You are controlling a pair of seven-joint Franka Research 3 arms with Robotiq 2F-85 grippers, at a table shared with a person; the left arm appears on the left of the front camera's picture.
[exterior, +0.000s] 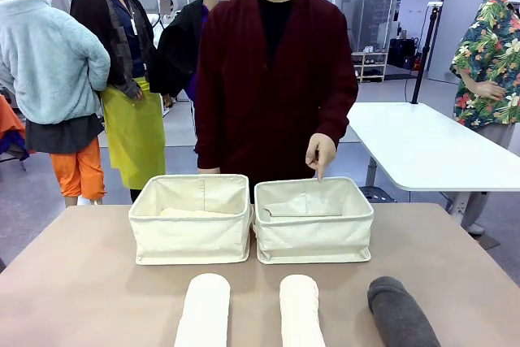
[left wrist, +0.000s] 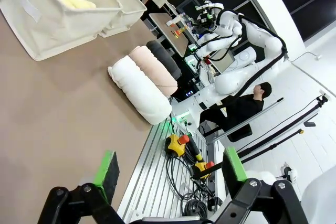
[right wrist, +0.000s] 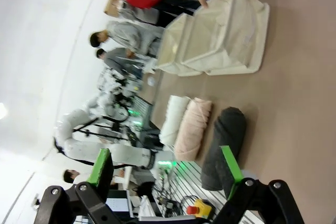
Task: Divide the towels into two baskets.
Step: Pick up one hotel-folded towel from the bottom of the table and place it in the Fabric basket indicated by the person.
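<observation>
Our left jaws and right jaws gape empty near the white towel (exterior: 203, 310), pink towel (exterior: 301, 312) and grey towel (exterior: 402, 312) on the desk (exterior: 81, 282); behind, the yellow towel (left wrist: 76, 2) lies in the left basket (exterior: 191, 240), and a hand (exterior: 321, 152) points at the right basket (exterior: 313, 241).

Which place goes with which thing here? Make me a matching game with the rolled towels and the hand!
1. pale yellow rolled terry towel
2. white rolled terry towel
3. dark grey rolled terry towel
4. person's pointing hand

A. right end of the row on the brown table
B. inside the left cream canvas basket
C. at the far rim of the right cream canvas basket
D. left end of the row on the table

Pairs: 1-B, 2-D, 3-A, 4-C
</observation>
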